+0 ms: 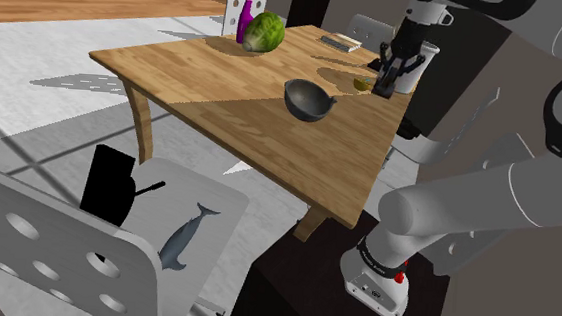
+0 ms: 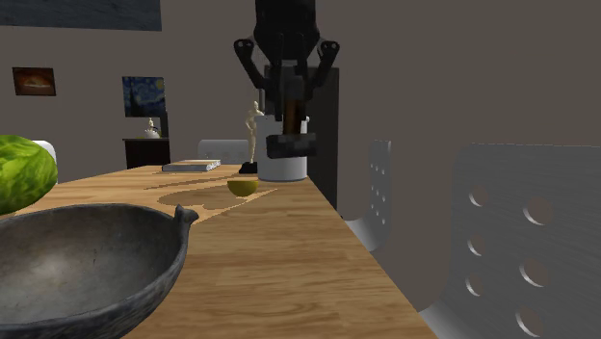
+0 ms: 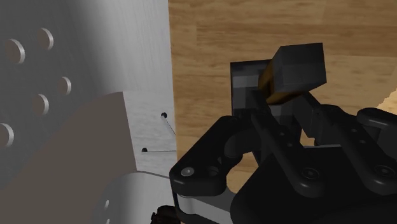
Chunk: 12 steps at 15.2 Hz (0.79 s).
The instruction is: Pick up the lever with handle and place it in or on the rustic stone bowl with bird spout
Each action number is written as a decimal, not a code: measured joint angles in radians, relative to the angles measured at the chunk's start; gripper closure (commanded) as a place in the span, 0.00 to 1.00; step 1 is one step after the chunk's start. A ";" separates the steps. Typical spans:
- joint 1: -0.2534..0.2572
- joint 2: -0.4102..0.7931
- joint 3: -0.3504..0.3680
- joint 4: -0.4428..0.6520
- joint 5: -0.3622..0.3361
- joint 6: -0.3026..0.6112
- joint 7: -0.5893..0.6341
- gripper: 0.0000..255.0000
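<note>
**Shoulder view:** The black tool [image 1: 388, 72] hangs over the far corner of the wooden tabletop [image 1: 222, 108]. It is closed narrow on the lever [image 1: 384, 85], which points down just in front of a white cup [image 1: 416, 68]. The dark grey bowl [image 1: 308, 100] sits on the tabletop at the tool's 8 o'clock, well apart from it. A green cabbage [image 1: 264, 33] and a purple bottle [image 1: 246, 18] stand at the bowl's 11 o'clock, and a book [image 1: 341, 42] lies at its 1 o'clock. A white chair [image 1: 82, 260] bearing a whale picture stands in the foreground.

**Second exterior view:** The tool [image 2: 290, 104] comes down from 12 o'clock and clasps the lever [image 2: 291, 144] by its brown handle. The dark block head hangs below, in front of the white cup [image 2: 282, 166] and seemingly clear of the tabletop [image 2: 289, 260]. A small olive piece [image 2: 243, 187] lies at the lever's 7 o'clock. The bowl [image 2: 87, 265] looms at 8 o'clock, with the cabbage [image 2: 19, 173] beyond it.

**Wrist view:** The tool [image 3: 273, 111] grips the lever [image 3: 299, 63] between its fingers. The tabletop [image 3: 210, 38] lies beyond, with a perforated chair [image 3: 63, 95] beside its edge.
</note>
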State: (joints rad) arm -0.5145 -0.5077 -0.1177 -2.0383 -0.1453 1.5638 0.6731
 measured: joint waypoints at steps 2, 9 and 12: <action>0.001 0.008 0.002 0.034 0.002 -0.026 -0.002 1.00; 0.024 0.051 0.058 0.125 0.028 -0.082 0.064 1.00; 0.045 0.094 0.108 0.174 0.049 -0.096 0.131 1.00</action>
State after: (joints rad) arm -0.4700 -0.4142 -0.0097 -1.8641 -0.0961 1.4676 0.8036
